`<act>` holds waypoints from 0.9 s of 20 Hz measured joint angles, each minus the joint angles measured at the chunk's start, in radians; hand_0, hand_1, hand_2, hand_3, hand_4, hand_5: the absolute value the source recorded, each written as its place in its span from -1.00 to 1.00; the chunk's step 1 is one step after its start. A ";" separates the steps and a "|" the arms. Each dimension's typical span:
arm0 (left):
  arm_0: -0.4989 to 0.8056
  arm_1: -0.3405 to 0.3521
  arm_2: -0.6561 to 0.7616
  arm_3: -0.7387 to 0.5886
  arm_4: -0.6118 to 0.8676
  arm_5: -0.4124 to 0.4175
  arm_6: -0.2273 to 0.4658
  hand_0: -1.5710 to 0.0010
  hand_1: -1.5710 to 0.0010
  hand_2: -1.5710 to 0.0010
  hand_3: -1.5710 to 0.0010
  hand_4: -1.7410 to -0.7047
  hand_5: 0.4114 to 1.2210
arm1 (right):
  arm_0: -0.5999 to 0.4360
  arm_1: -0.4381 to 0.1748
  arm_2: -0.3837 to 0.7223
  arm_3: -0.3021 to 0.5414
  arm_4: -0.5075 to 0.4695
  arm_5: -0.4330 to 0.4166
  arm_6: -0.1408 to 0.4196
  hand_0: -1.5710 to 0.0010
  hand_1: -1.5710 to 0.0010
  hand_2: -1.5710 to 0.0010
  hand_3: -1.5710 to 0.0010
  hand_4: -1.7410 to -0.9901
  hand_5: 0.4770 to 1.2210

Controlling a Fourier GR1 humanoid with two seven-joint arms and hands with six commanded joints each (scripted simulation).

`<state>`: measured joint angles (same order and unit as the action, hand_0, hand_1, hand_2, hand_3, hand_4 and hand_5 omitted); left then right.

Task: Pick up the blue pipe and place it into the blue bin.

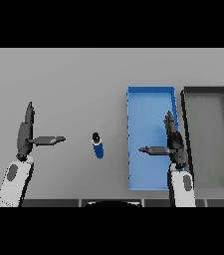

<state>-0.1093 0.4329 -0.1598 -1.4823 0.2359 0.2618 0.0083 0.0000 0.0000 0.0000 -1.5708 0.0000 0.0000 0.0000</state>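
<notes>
Head view: the blue pipe [98, 146] stands on the grey tabletop [73, 79], near the middle, apart from everything else, its dark top end pointing away from the robot. Just to its right lies the blue bin [151, 97], a long open tray running front to back, with a strip of bare tabletop between pipe and bin wall. Beside the blue bin, further right, sits a dark grey bin [206, 90] of like shape; the two stand close together with only a thin gap.

The right robot hand [172, 142] hangs over the right side of the blue bin, fingers straight and pointing away, thumb stretched left across the bin's floor; it holds nothing. The left robot hand [25, 132] shows at the left, well apart from the pipe, fingers straight, thumb pointing right toward the pipe, also holding nothing.

Between the left thumb and the pipe the tabletop is bare. The far half of the tabletop is open as well.
</notes>
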 measured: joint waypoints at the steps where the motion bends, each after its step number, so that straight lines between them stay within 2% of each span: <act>1: 0.001 0.000 0.001 -0.001 0.000 0.000 -0.006 1.00 1.00 1.00 1.00 0.29 -0.56 | 0.001 0.001 0.000 -0.001 0.000 -0.001 -0.001 1.00 1.00 1.00 1.00 0.37 -0.62; 6: 0.010 0.005 0.004 0.000 0.003 -0.006 -0.018 1.00 1.00 1.00 1.00 0.29 -0.56 | 0.014 0.000 0.004 -0.005 0.001 0.004 -0.011 1.00 1.00 1.00 1.00 0.37 -0.62; 7: 0.015 0.083 -0.033 -0.010 0.007 -0.144 -0.062 1.00 1.00 1.00 1.00 0.29 -0.56 | 0.040 -0.042 0.042 -0.037 0.046 0.035 -0.075 1.00 1.00 1.00 1.00 0.38 -0.62; 9: 0.004 0.167 -0.056 -0.008 0.019 -0.282 -0.082 1.00 1.00 1.00 1.00 0.28 -0.57 | 0.078 -0.080 0.089 -0.090 0.109 0.053 -0.086 1.00 1.00 1.00 1.00 0.37 -0.62; 11: 0.008 0.198 -0.060 -0.014 0.038 -0.343 -0.097 1.00 1.00 1.00 1.00 0.28 -0.56 | 0.105 -0.094 0.111 -0.114 0.145 0.052 -0.070 1.00 1.00 1.00 1.00 0.40 -0.62; 12: 0.003 0.206 -0.061 -0.019 0.044 -0.356 -0.094 1.00 1.00 1.00 1.00 0.28 -0.55 | 0.100 -0.093 0.122 -0.124 0.163 0.046 -0.052 1.00 1.00 1.00 1.00 0.43 -0.63; 13: 0.013 0.210 -0.066 -0.024 0.039 -0.361 -0.103 1.00 1.00 1.00 1.00 0.28 -0.53 | 0.116 -0.101 0.124 -0.128 0.174 0.044 -0.067 1.00 1.00 1.00 1.00 0.45 -0.65; 15: 0.021 0.218 -0.070 -0.038 0.053 -0.382 -0.099 1.00 1.00 1.00 1.00 0.26 -0.52 | 0.098 -0.103 0.119 -0.131 0.184 0.030 -0.031 1.00 1.00 1.00 1.00 0.48 -0.68; 18: 0.052 0.238 -0.103 -0.077 0.061 -0.457 -0.132 1.00 1.00 1.00 1.00 0.24 -0.62 | 0.104 -0.111 0.122 -0.130 0.188 0.036 -0.050 1.00 1.00 1.00 1.00 0.46 -0.65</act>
<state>-0.0574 0.6712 -0.2633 -1.5594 0.2970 -0.1948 -0.1238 0.1044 -0.1113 0.1219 -1.7007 0.1877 0.0363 -0.0499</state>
